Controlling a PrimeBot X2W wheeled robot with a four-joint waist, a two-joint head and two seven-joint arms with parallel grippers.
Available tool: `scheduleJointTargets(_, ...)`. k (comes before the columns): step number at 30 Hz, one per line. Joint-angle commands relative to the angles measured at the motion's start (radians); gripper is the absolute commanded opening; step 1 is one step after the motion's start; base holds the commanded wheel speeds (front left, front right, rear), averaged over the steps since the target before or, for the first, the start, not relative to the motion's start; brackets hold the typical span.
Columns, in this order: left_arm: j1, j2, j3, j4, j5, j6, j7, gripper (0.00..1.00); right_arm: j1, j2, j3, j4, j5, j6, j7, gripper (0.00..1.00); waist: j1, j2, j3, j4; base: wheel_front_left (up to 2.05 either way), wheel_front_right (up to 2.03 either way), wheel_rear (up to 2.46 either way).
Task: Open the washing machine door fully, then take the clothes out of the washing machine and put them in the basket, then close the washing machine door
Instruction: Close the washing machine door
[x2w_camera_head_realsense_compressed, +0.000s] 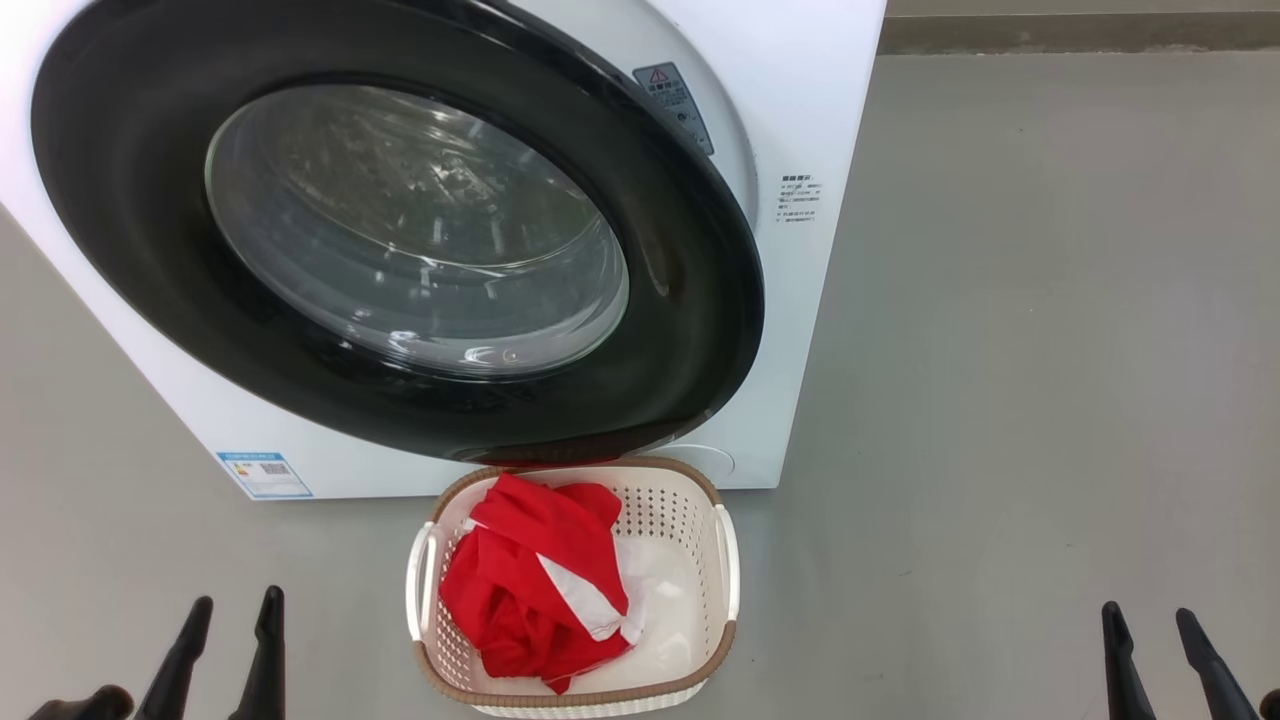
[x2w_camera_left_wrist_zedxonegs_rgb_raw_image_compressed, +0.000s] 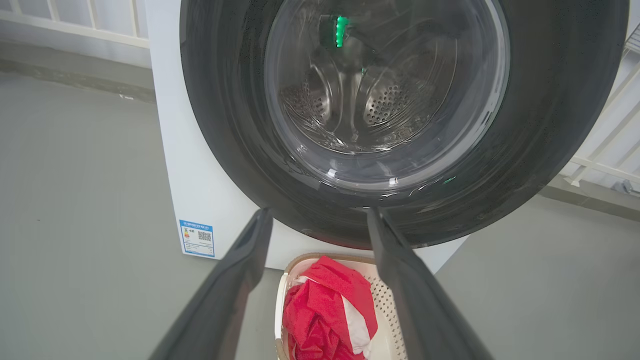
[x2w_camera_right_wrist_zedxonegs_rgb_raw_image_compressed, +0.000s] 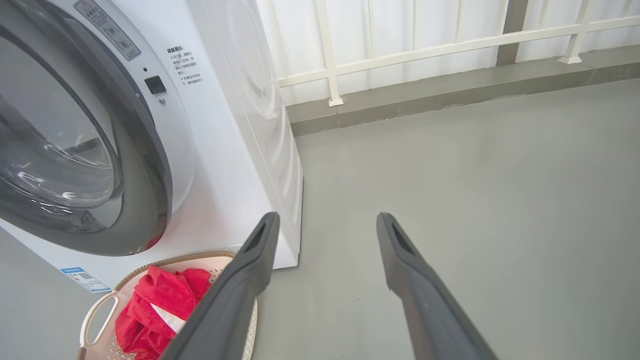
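Note:
The washing machine (x2w_camera_head_realsense_compressed: 800, 330) stands before me with its black-rimmed door (x2w_camera_head_realsense_compressed: 150, 230) pushed against its front; the steel drum shows through the glass. On the floor right below the door sits the cream basket (x2w_camera_head_realsense_compressed: 690, 510) holding red clothes (x2w_camera_head_realsense_compressed: 520, 590) with a white patch. My left gripper (x2w_camera_head_realsense_compressed: 236, 608) is open at the lower left, apart from the basket. My right gripper (x2w_camera_head_realsense_compressed: 1146, 616) is open at the lower right over bare floor. In the left wrist view the door (x2w_camera_left_wrist_zedxonegs_rgb_raw_image_compressed: 550, 125), basket (x2w_camera_left_wrist_zedxonegs_rgb_raw_image_compressed: 385, 305) and clothes (x2w_camera_left_wrist_zedxonegs_rgb_raw_image_compressed: 325, 310) show between and beyond the fingers.
Grey floor (x2w_camera_head_realsense_compressed: 1050, 350) stretches to the right of the machine. A white railing (x2w_camera_right_wrist_zedxonegs_rgb_raw_image_compressed: 425, 50) on a low kerb runs behind it. A blue label (x2w_camera_head_realsense_compressed: 264, 474) is stuck low on the machine's front.

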Motion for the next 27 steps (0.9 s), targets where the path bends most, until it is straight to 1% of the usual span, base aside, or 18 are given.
scheduleJointTargets(1,-0.007,0.013,0.055,-0.041,0.056,-0.006,-0.008,1.00,-0.001,-0.019,0.007,-0.028,0.016,0.006,-0.006,1.00,0.0000,0.0000,0.000,0.001,0.00,0.00,0.00)
scheduleJointTargets(5,0.015,-0.025,0.099,-0.094,0.188,-0.006,-0.008,1.00,0.004,-0.016,-0.010,-0.033,0.019,0.006,-0.006,1.00,0.0000,0.0000,-0.001,0.004,0.00,0.00,0.00)
scheduleJointTargets(6,0.015,-0.025,0.099,-0.094,0.188,-0.006,-0.008,1.00,0.004,-0.016,-0.010,-0.033,0.019,0.006,-0.006,1.00,0.0000,0.0000,-0.001,0.004,0.00,0.00,0.00)
scheduleJointTargets(10,0.038,-0.054,0.118,-0.130,0.276,-0.006,-0.008,1.00,0.011,-0.013,-0.021,-0.037,0.020,0.006,-0.006,1.00,0.0000,0.0000,-0.003,0.007,0.00,0.00,0.00)
scheduleJointTargets(13,0.056,-0.069,0.110,-0.132,0.307,-0.006,-0.008,1.00,0.015,-0.011,-0.027,-0.037,0.021,0.006,-0.006,1.00,0.0000,0.0000,-0.005,0.008,0.00,0.00,0.00)
scheduleJointTargets(18,0.068,-0.085,0.106,-0.123,0.301,-0.006,-0.008,1.00,0.018,-0.006,-0.025,-0.037,0.017,0.006,-0.006,1.00,0.0000,0.0000,-0.005,0.009,0.00,0.00,0.00)
scheduleJointTargets(27,0.065,-0.085,0.104,-0.129,0.303,-0.006,-0.008,1.00,0.016,-0.002,-0.020,-0.039,0.017,0.006,-0.006,1.00,0.0000,0.0000,-0.001,0.013,0.00,0.00,0.00)
